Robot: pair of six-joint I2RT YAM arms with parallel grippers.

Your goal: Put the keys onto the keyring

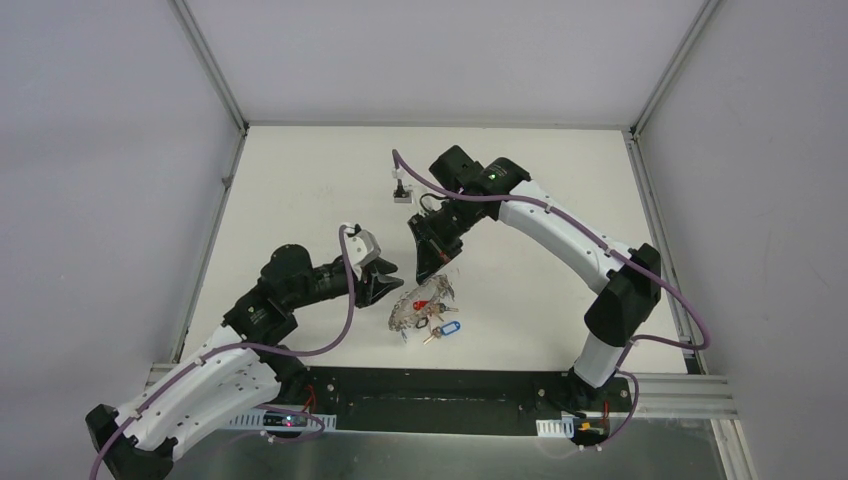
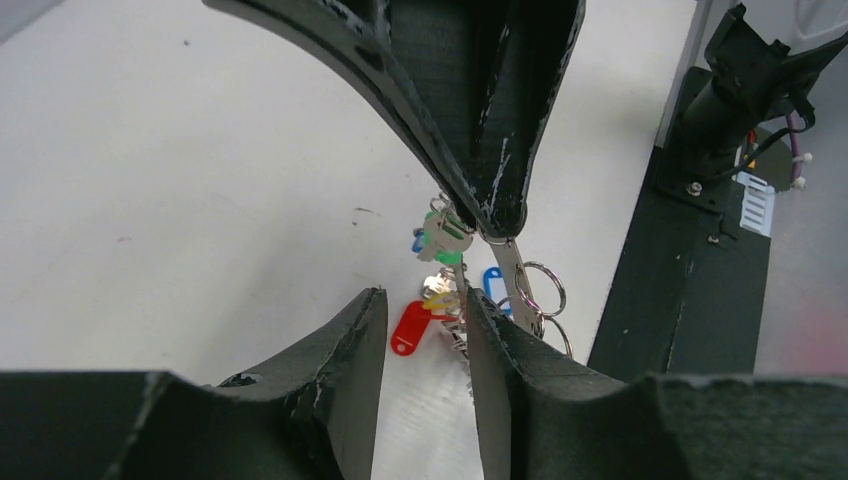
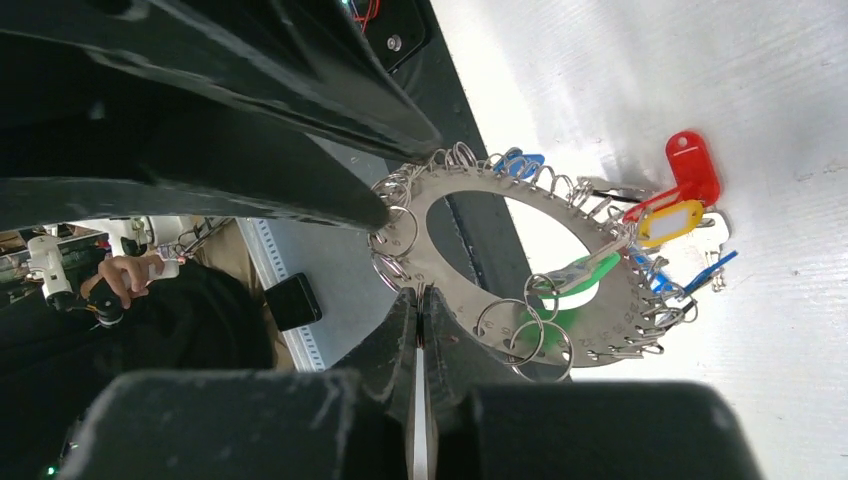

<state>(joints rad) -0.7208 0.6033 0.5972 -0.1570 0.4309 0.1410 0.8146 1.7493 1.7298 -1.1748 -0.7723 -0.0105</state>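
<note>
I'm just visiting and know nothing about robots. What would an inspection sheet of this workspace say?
Surface: white table, no spills seen.
Job's things: grey keyring tilted up by one edge; red-tagged key and blue-tagged key at its rim, whether hooked on cannot be told.
Clutter: none seen.
Grippers: right gripper shut on the keyring's rim; left gripper open beside it.
Cables: purple cables along both arms, clear of the keyring.
Surroundings: plain walls, metal frame posts.

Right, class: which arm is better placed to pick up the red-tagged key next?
Left. The left tool is open, with the red-tagged key just ahead of it. The right tool is shut on the keyring, so it probably isn't free.
</note>
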